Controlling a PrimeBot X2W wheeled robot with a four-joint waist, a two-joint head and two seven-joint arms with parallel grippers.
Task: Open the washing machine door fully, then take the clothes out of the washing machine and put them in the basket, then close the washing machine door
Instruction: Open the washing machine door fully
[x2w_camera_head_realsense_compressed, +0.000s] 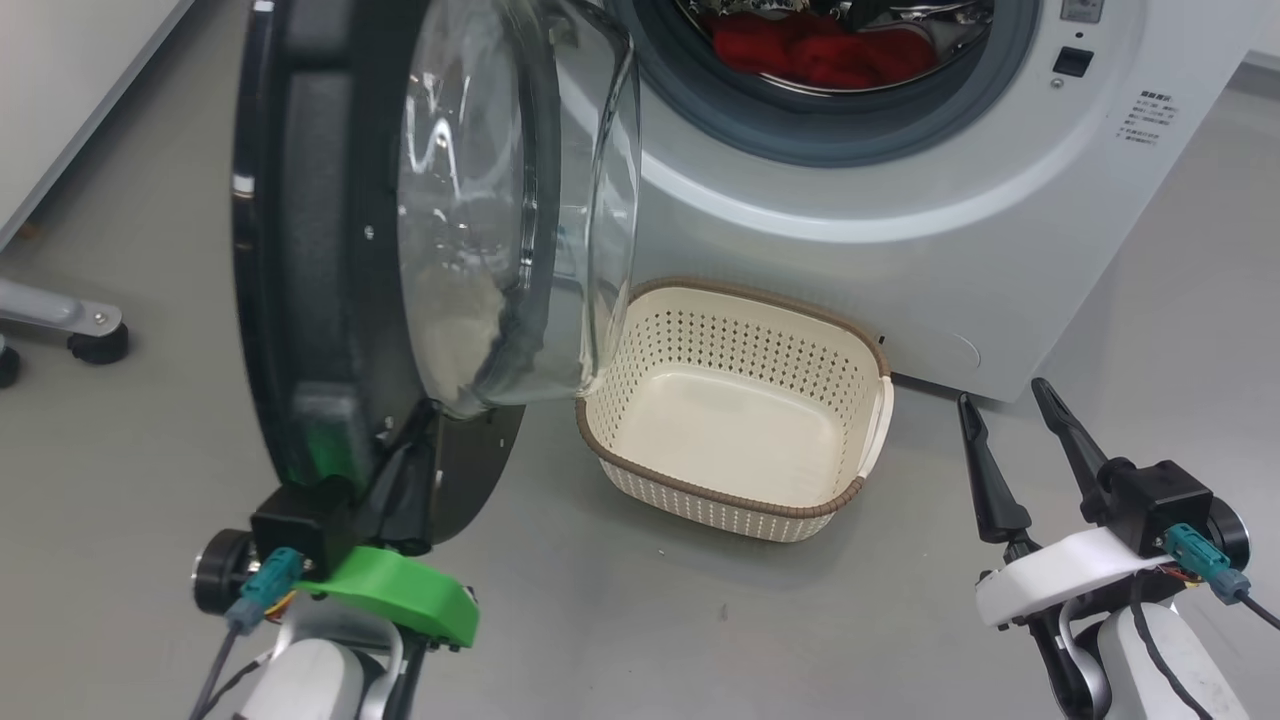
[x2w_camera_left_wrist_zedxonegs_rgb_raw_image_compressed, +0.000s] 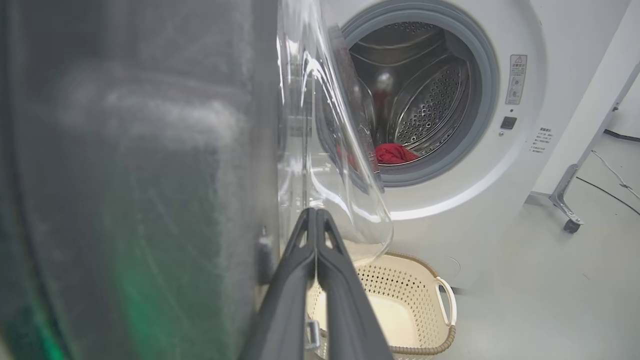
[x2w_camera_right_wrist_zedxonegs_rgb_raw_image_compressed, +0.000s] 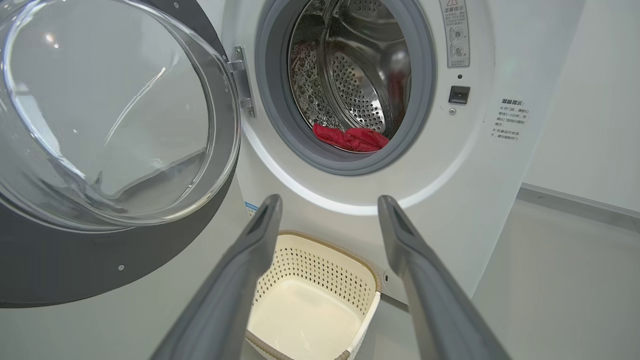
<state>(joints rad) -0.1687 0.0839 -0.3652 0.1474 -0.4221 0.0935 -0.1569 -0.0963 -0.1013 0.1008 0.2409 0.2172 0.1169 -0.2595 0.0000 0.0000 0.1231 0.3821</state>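
Grey floor (x2w_camera_head_realsense_compressed: 620, 620) carries the basket (x2w_camera_head_realsense_compressed: 740, 350) before the washing machine (x2w_camera_head_realsense_compressed: 900, 230) — left claw (x2w_camera_left_wrist_zedxonegs_rgb_raw_image_compressed: 316, 220) pinched shut at the door (x2w_camera_head_realsense_compressed: 300, 250)'s lower rim, right claw (x2w_camera_head_realsense_compressed: 1003, 393) wide, empty

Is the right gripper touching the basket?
Apart. In the head view, bare floor shows between the right gripper and the basket.

The door (x2w_camera_head_realsense_compressed: 310, 250) is standing open left of the washer (x2w_camera_head_realsense_compressed: 900, 220). The clothes (x2w_camera_head_realsense_compressed: 820, 50) are lying in the drum (x2w_camera_right_wrist_zedxonegs_rgb_raw_image_compressed: 360, 75). The basket (x2w_camera_head_realsense_compressed: 740, 345) is sitting on the floor (x2w_camera_head_realsense_compressed: 600, 620) before the washer, right of the door.
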